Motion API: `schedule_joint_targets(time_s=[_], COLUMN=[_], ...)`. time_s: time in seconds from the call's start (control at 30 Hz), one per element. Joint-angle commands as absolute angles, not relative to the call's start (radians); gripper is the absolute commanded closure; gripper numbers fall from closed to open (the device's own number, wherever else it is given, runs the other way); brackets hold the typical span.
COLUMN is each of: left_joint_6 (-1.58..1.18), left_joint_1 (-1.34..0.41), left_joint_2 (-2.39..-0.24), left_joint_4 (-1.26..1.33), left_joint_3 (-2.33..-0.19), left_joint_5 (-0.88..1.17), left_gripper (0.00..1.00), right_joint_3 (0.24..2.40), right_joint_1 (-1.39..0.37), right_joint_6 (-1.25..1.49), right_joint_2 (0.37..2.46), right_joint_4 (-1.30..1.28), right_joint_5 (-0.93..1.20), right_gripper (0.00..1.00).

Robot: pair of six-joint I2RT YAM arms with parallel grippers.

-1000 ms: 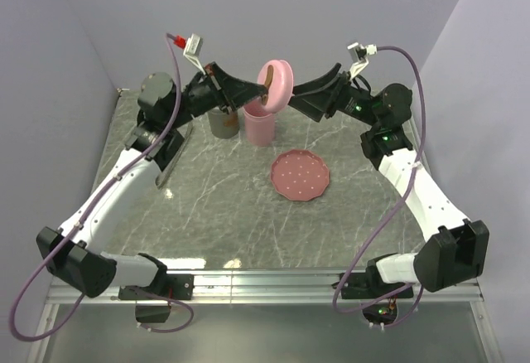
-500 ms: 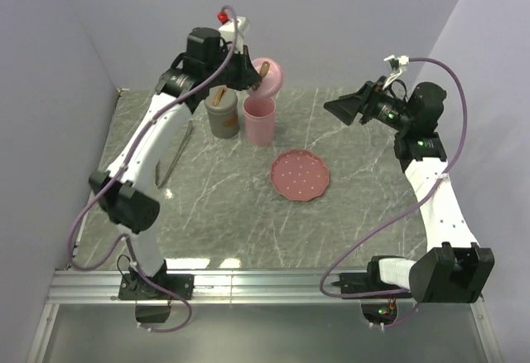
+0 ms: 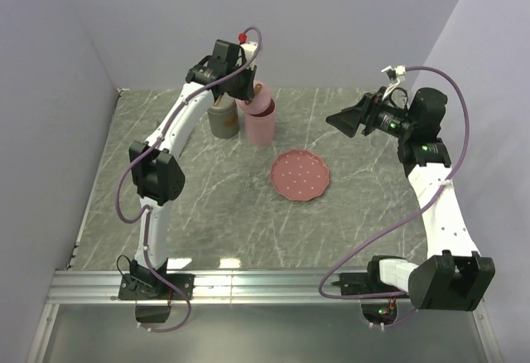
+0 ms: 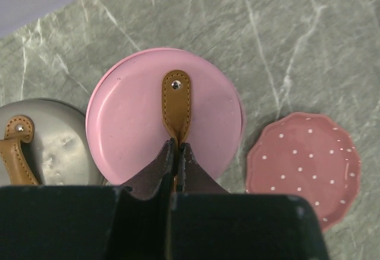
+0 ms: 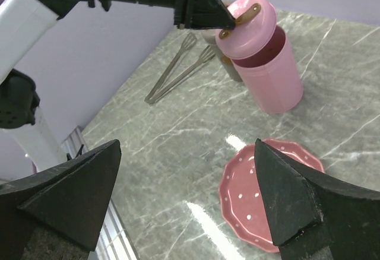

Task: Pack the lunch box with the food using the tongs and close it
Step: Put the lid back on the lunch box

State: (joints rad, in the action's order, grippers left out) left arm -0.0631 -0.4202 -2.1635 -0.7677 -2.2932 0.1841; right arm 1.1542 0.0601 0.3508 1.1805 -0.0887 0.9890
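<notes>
Item one: a dusty-pink round plate (image 3: pixel 301 175) (image 4: pixel 303 164) (image 5: pixel 261 195) with a scalloped rim and small white dots. It lies flat, just right of the middle of a grey-green marble-patterned tabletop (image 3: pixel 215 205) veined in white. Pale lilac walls (image 3: pixel 331 23) enclose the far side and both flanks. A brushed metal rail (image 3: pixel 265 284) runs along the near edge. A bright glare patch (image 3: pixel 233 262) shows on the surface just beyond it.

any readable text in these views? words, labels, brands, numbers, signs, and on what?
None: no words, numbers, labels or logos can be read in any view.
Pink lid, pink cup, grey cup and tongs: all bare.
Dotted plate: white dots only, a pattern, not text.
</notes>
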Motion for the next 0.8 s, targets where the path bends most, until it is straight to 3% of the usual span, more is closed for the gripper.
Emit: schedule_joint_targets(time_s=[0.0,0.77], left_joint_6=[-0.043,-0.077], left_joint_1=[-0.403,-0.396], left_joint_2=[-2.175,-2.255], left_joint_4=[-0.753,-0.742], left_joint_3=[-2.345,-2.341], left_joint_5=[0.222,0.322], left_gripper=[1.00,0.99], right_joint_3=[1.135,1.124], right_joint_1=[0.067,0.069], right_joint_6=[0.330,0.322], right_joint_2=[1.154,1.190], right_joint_4=[-0.100,-0.138], right_joint_5=[1.017,1.042], right_gripper=[0.00,0.00])
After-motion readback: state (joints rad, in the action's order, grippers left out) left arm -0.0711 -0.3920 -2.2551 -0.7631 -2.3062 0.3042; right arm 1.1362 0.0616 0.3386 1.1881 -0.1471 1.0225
